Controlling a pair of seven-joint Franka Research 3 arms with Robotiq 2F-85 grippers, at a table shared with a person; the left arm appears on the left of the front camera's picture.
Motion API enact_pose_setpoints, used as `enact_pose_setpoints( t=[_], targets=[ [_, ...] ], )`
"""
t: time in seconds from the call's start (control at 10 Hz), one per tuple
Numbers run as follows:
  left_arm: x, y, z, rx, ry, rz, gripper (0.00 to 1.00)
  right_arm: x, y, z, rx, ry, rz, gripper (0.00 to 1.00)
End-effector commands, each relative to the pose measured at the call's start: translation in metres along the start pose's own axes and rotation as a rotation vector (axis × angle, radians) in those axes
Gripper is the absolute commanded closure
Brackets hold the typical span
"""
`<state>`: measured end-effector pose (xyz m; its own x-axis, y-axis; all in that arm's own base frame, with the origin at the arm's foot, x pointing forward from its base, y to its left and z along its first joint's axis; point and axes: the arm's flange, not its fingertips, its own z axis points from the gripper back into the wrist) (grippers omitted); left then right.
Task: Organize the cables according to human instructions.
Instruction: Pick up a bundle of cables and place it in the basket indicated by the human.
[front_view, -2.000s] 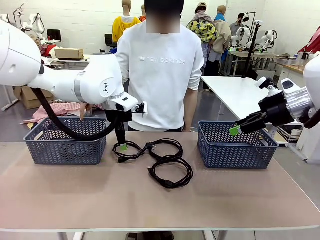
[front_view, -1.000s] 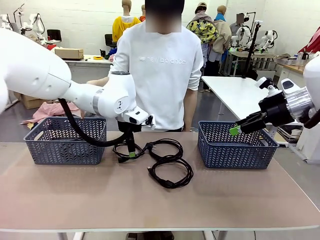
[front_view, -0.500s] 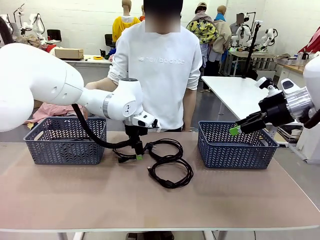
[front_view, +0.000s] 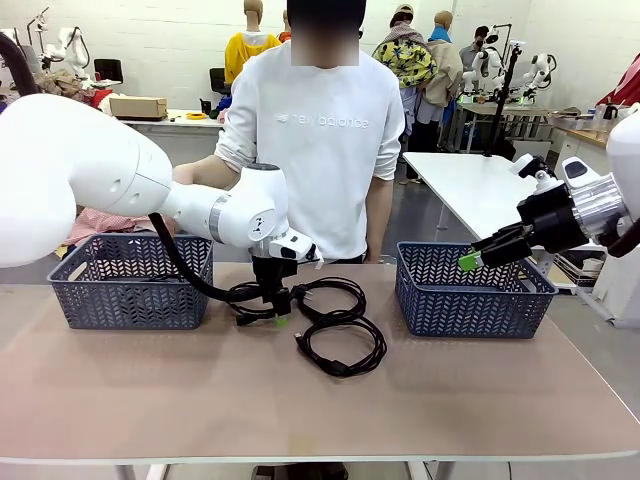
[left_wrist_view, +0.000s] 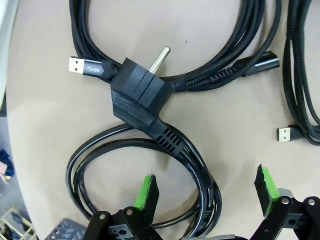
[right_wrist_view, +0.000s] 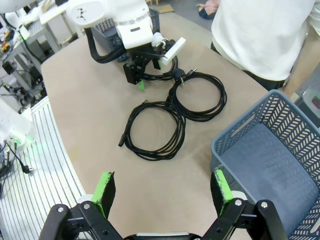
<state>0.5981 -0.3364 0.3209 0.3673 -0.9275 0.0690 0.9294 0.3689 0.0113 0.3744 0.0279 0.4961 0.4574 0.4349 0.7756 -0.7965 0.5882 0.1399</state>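
Observation:
Three black coiled cables lie mid-table: one (front_view: 247, 297) by the left basket, one (front_view: 335, 293) farther back, one (front_view: 341, 346) nearest me. My left gripper (front_view: 279, 314) hangs open, fingers down, right over the left bundle. In the left wrist view its gripper (left_wrist_view: 206, 187) straddles the thick cord's loops (left_wrist_view: 196, 165), whose plug (left_wrist_view: 138, 96) lies just ahead; the green pads (left_wrist_view: 146, 192) are not touching the cord. My right gripper (front_view: 478, 256) is open with nothing in it, above the right basket's near rim. From the right wrist view, that gripper (right_wrist_view: 163, 187) looks down on the cables (right_wrist_view: 154, 127).
Two grey baskets flank the cables, one at the left (front_view: 132, 283) and one at the right (front_view: 472, 292). A person in a white sweatshirt (front_view: 322, 140) stands at the far edge behind the cables. A braided USB cable (left_wrist_view: 210, 50) lies against the plug.
My left arm has swung right from near the left basket and come down over the left cable bundle, jaws still open. The right arm and the cables have not moved.

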Motion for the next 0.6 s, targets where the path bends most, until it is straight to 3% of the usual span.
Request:
enact_pose_setpoints(
  t=[0.0,0.4,0.5],
  targets=[
    [0.0038,0.003,-0.0035,0.035,0.006,0.035,0.0,0.0013,-0.0032,-0.0018,0.011,-0.031,0.018,0.0],
    [0.0053,0.0041,-0.0051,0.023,0.004,0.04,0.0,0.0013,-0.0032,-0.0018,0.011,-0.031,0.018,0.0],
    [0.0054,0.0039,-0.0048,0.038,0.006,0.041,0.18,0.0013,-0.0032,-0.0018,0.011,-0.031,0.018,0.0]
  ],
)
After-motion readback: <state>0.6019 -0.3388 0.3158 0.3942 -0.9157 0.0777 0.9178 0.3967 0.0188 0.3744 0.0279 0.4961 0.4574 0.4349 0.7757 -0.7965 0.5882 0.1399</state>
